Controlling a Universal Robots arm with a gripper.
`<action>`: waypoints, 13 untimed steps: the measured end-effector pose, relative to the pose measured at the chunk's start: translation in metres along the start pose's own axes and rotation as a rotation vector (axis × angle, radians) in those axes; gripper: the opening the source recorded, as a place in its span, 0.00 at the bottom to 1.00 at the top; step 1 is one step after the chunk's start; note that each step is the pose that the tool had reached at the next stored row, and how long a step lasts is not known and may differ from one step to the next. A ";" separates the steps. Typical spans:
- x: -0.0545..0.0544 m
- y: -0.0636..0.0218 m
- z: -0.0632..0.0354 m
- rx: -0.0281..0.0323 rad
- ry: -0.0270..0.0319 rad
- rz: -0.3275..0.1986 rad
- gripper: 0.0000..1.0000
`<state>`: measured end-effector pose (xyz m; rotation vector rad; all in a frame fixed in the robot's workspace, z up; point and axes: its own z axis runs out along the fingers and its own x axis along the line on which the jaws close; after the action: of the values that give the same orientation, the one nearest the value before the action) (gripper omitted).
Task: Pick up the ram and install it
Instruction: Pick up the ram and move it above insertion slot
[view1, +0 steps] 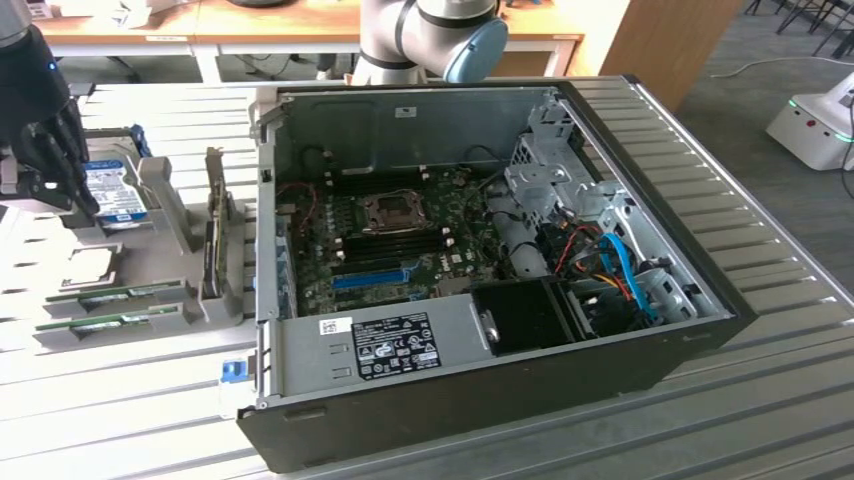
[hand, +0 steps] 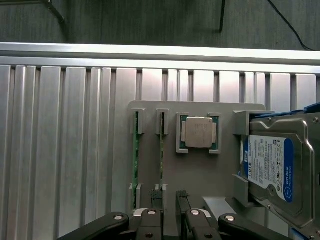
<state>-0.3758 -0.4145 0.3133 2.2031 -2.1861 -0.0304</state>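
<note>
The claw (hand: 169, 192) hangs with fingers spread apart, pinching nothing, above the grey holder (hand: 200, 175). In the exterior view, the two ram sticks (view1: 114, 296) stand in its slots at about five o'clock from the claw, and the open computer case (view1: 441, 400) is at three o'clock.

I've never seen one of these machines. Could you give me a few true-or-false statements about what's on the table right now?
1. The computer case lies open, with its motherboard showing. True.
2. The tool is reaching inside the case. False: it hangs over the grey holder, at the exterior view's left of the case.
3. Two ram sticks stand on edge in the holder. True.
4. The blue-labelled hard drive sits inside the case. False: it sits in the holder.
5. The processor chip lies between the ram sticks and the hard drive. True.
</note>
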 end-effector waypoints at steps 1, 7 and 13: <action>0.000 0.0001 0.0006 0.0003 -0.0002 0.000 0.25; 0.004 0.0005 0.0017 0.0001 -0.0001 0.000 0.25; 0.007 0.0005 0.0018 0.0001 -0.0001 0.000 0.25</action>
<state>-0.3762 -0.4212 0.3116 2.2031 -2.1863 -0.0304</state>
